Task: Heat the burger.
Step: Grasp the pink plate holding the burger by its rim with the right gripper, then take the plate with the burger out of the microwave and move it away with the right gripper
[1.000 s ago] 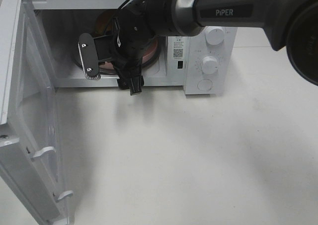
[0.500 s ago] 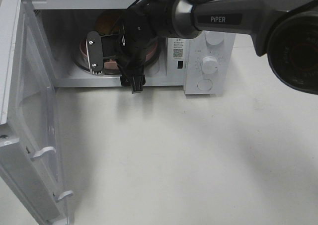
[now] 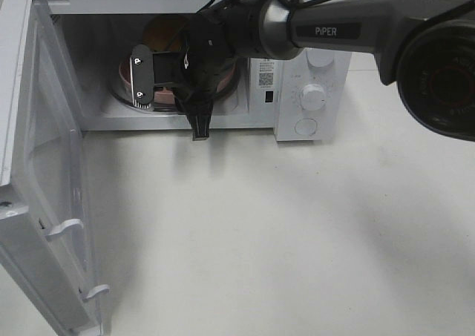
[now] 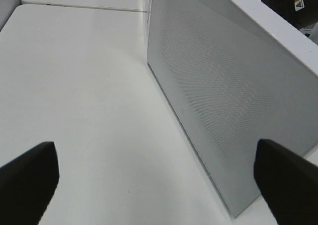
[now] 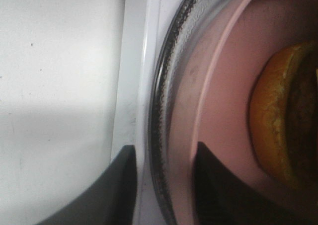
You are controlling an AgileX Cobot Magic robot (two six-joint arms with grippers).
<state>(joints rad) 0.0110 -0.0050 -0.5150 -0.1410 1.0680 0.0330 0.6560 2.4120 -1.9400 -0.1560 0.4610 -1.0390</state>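
The burger (image 3: 165, 33) sits on a pink plate (image 3: 223, 82) on the glass turntable (image 3: 122, 99) inside the open microwave (image 3: 312, 69). My right gripper (image 3: 167, 84) reaches into the cavity, turned sideways, and mostly hides the plate. In the right wrist view its fingers (image 5: 166, 185) stand narrowly apart over the rim of the pink plate (image 5: 223, 76), with the turntable edge (image 5: 161, 101) beside it and the burger's bun (image 5: 283, 115) close by. My left gripper (image 4: 159, 180) is open and empty, outside the exterior view.
The microwave door (image 3: 44, 165) hangs wide open at the left. Its meshed panel (image 4: 223, 96) shows at the right of the left wrist view. The control panel with knobs (image 3: 315, 95) is on the microwave's right. White tabletop (image 3: 282, 232) lies in front.
My right gripper has pushed a little deeper into the microwave cavity and rolled slightly. The left arm has not visibly moved.
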